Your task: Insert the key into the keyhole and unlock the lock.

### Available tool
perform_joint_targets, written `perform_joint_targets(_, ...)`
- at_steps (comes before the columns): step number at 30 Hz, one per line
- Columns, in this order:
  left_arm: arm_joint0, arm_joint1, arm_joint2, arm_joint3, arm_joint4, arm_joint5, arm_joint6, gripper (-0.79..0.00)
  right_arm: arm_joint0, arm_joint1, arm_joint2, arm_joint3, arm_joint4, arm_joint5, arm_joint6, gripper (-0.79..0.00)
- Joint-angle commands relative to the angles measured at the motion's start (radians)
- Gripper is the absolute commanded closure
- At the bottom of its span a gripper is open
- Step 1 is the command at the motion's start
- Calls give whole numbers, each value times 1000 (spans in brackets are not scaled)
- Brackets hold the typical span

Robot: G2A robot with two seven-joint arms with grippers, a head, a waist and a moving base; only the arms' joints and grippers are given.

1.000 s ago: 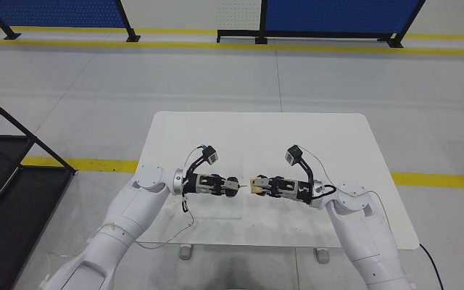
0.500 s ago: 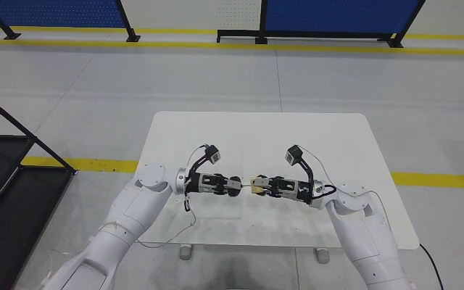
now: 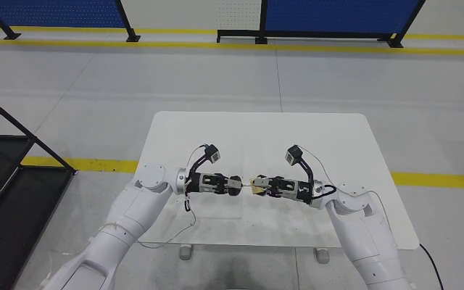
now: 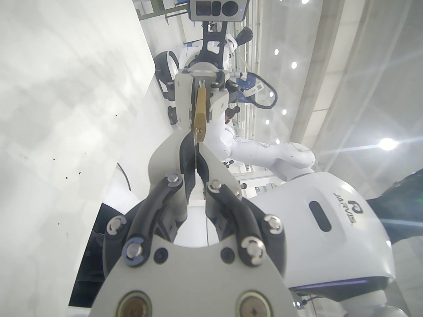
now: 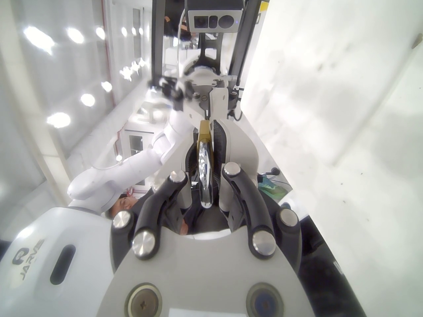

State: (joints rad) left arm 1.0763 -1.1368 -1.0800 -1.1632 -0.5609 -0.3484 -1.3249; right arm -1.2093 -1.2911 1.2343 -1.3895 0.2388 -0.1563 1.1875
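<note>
Above the middle of the white table (image 3: 326,145), my two grippers face each other tip to tip. The right gripper (image 3: 259,186) is shut on a brass padlock (image 3: 254,184), gripping its body (image 5: 204,135) while the silver shackle (image 5: 204,169) points back toward the wrist. The left gripper (image 3: 238,186) is shut on a thin key (image 3: 246,188), seen edge-on between its fingers (image 4: 188,163). The key's tip meets the padlock's keyhole face (image 4: 199,130). How deep it sits is hidden.
Both arms hover over the table's front half. A black metal rack (image 3: 22,167) stands to the left of the table, and blue partition panels (image 3: 333,14) line the far floor.
The left gripper has edged right toward the padlock, so less of the key shows between the grippers. The right gripper has held still.
</note>
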Motion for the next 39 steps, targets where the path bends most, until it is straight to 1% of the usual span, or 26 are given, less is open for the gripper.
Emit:
perform_joint_targets(1,9,2,-3,-9,6,-4,11,0,0,0,0,0,0,0,0,0)
perform_joint_targets(7,31,7,-15,-30,13,-6,25,0,0,0,0,0,0,0,0,0)
perform_joint_targets(11,44,11,-26,-43,18,-8,34,0,-14,3,-7,-24,-29,3,-64,0)
perform_joint_targets(17,60,16,-37,-62,28,-11,52,0,-26,10,-7,-43,-39,8,-100,0)
perform_joint_targets(39,76,17,-38,-77,27,-34,112,0,-29,23,-38,-60,-21,21,-176,0)
